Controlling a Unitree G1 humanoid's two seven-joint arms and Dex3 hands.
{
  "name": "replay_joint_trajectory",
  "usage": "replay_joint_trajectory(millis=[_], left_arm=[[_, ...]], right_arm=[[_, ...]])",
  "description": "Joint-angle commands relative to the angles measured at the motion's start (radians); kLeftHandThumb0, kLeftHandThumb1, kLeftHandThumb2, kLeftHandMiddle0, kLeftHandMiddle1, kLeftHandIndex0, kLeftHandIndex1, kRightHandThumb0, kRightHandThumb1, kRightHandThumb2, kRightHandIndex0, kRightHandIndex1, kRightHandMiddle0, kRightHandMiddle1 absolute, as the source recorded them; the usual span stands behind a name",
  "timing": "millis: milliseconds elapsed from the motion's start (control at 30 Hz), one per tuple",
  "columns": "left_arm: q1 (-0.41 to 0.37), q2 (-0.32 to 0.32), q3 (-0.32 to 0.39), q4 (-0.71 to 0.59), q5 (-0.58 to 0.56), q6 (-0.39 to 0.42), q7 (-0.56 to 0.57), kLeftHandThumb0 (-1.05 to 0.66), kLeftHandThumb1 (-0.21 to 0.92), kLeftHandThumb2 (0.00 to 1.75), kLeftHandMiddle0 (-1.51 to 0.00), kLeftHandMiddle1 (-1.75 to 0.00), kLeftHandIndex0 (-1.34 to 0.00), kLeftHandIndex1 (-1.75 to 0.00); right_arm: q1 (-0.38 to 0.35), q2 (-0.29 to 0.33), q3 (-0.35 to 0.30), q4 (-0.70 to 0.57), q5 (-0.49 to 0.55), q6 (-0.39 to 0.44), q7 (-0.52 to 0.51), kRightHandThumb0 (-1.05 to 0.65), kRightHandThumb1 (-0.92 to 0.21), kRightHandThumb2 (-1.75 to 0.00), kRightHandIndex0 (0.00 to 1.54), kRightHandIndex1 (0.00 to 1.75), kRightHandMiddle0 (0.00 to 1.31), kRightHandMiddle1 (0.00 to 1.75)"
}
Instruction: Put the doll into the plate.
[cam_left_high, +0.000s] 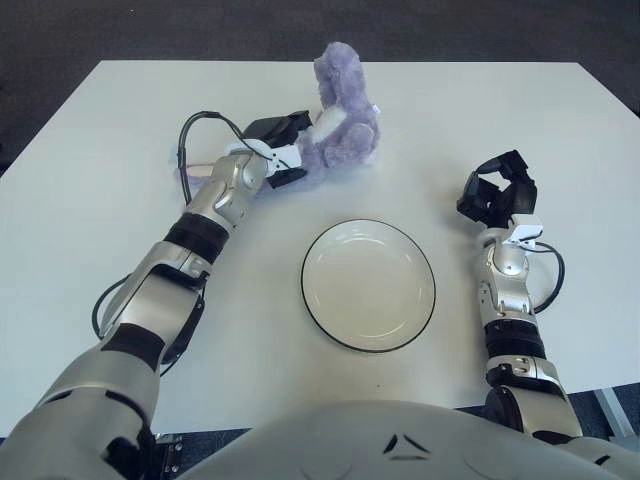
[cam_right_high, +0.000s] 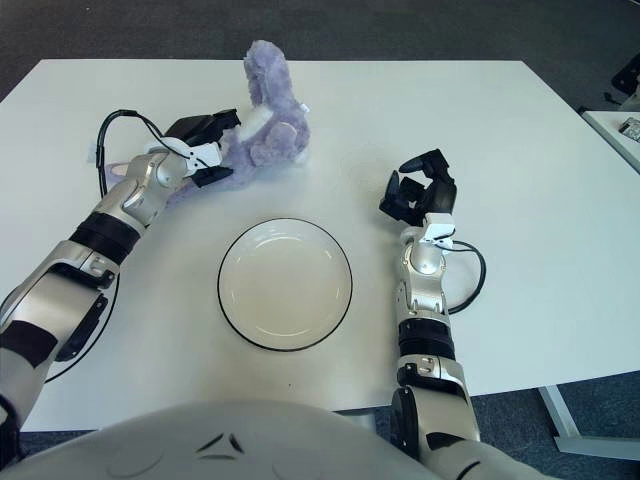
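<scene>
Left eye view shows you the left arm reaching forward across the white table; the left hand is clamped on the purple doll, fingers closed on its lower left side; the doll (plush, upright) sits at the fingertips, to the hand's right, beyond the far rim of the plate and apart from it; the right hand shows to the right of the plate, fingers curled and holding nothing.
</scene>
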Motion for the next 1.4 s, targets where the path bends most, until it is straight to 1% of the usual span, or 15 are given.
replay_joint_trajectory(millis=[0,467,600,833,1167,1367], left_arm=[[0.028,0.004,0.021,-0.065,-0.011,0.026,-0.030,0.57,0.09,1.59,-0.80,-1.75,-1.00,-1.75],[0.083,0.028,0.078,-0.223,-0.026,0.027,-0.065,0.57,0.08,1.60,-0.80,-1.75,-1.00,-1.75],[0.104,0.039,0.091,-0.304,-0.017,0.030,-0.070,0.57,0.08,1.60,-0.81,-1.75,-1.01,-1.75],[0.119,0.047,0.103,-0.346,-0.009,0.013,-0.059,0.57,0.08,1.61,-0.81,-1.75,-1.02,-1.75],[0.122,0.043,0.110,-0.367,0.010,0.015,-0.044,0.58,0.07,1.61,-0.82,-1.75,-1.03,-1.75],[0.137,0.037,0.125,-0.421,0.013,0.031,-0.049,0.58,0.07,1.61,-0.81,-1.75,-1.02,-1.75]], right_arm=[[0.118,0.047,0.003,0.062,0.010,0.017,-0.003,-0.46,-0.40,-1.21,1.28,1.75,0.55,1.75],[0.111,0.044,0.006,0.064,0.014,0.024,0.001,-0.46,-0.40,-1.21,1.28,1.75,0.55,1.75],[0.112,0.049,0.006,0.056,0.019,0.036,0.000,-0.46,-0.40,-1.22,1.28,1.75,0.55,1.75],[0.113,0.049,0.008,0.051,0.024,0.052,0.005,-0.46,-0.40,-1.22,1.28,1.75,0.55,1.75],[0.116,0.047,0.011,0.049,0.029,0.053,0.020,-0.46,-0.40,-1.22,1.28,1.75,0.55,1.75],[0.119,0.046,0.012,0.045,0.029,0.060,0.024,-0.46,-0.39,-1.23,1.28,1.75,0.56,1.75]])
